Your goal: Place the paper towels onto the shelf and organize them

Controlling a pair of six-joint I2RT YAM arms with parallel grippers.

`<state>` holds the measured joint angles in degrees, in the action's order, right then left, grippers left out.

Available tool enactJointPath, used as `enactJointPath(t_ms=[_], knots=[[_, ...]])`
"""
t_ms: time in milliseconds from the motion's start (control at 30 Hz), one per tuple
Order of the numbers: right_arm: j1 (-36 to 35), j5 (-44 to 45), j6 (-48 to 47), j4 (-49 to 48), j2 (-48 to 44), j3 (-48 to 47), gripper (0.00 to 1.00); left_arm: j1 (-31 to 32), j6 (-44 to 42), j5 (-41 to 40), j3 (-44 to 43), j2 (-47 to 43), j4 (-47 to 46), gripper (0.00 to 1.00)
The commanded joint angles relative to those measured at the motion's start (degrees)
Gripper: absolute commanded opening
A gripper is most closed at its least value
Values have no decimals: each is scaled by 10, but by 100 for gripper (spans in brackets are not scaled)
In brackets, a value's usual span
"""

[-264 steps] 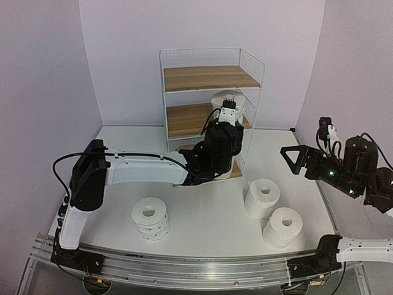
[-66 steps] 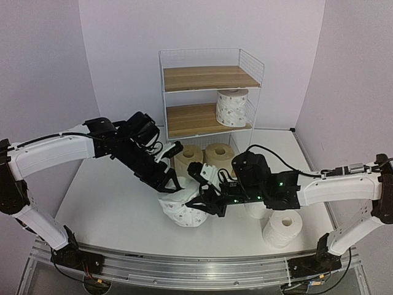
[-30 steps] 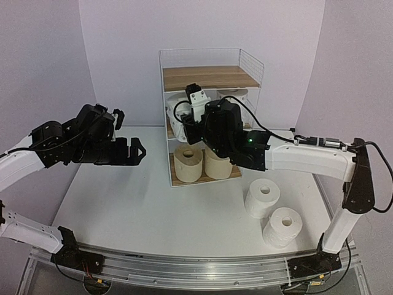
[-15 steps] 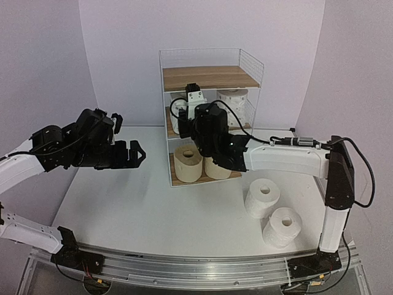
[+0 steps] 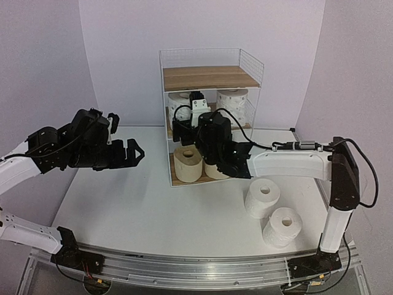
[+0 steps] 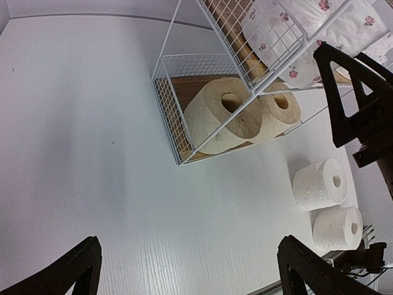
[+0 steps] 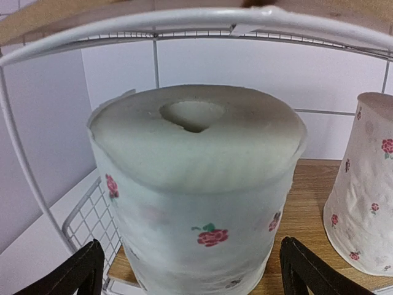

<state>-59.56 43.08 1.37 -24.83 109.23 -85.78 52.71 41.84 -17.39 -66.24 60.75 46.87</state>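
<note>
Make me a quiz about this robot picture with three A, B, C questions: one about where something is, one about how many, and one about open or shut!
1. Where are the beige rolls? A. top board B. bottom board C. floor
2. How many plain white rolls stand on the table? A. two B. four C. none
3. The left gripper is: A. shut on a roll B. open C. shut on the wire

Answers: 1 B, both sit on the lowest board of the shelf; 2 A, two stand right of the shelf; 3 B, its fingers are spread with nothing held between them.
</note>
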Motion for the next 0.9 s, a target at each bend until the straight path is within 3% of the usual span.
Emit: enactJointPath(t_ms=[0, 167, 367, 500, 567, 633, 700, 867], knots=[[-11, -33, 11, 15, -77, 22, 96, 0, -14, 16, 2, 1, -34, 100], [-15, -54, 41, 97, -137, 59, 98, 0, -29, 36, 4, 12, -53, 100], [-15, -77, 159, 337, -261, 128, 98, 0, -66, 96, 52, 2, -119, 100], [-10, -44, 310, 554, -333, 167, 98, 0, -77, 146, 110, -27, -180, 100], [27, -65, 376, 653, -352, 162, 98, 0, -77, 160, 131, -35, -198, 100], [91, -158, 428, 714, -357, 167, 98, 0, -76, 170, 141, -36, -207, 100], [148, -240, 456, 726, -359, 188, 94, 0, -73, 172, 143, -30, -208, 100], [229, -280, 456, 731, -349, 235, 92, 0, -62, 199, 159, -18, -222, 100]])
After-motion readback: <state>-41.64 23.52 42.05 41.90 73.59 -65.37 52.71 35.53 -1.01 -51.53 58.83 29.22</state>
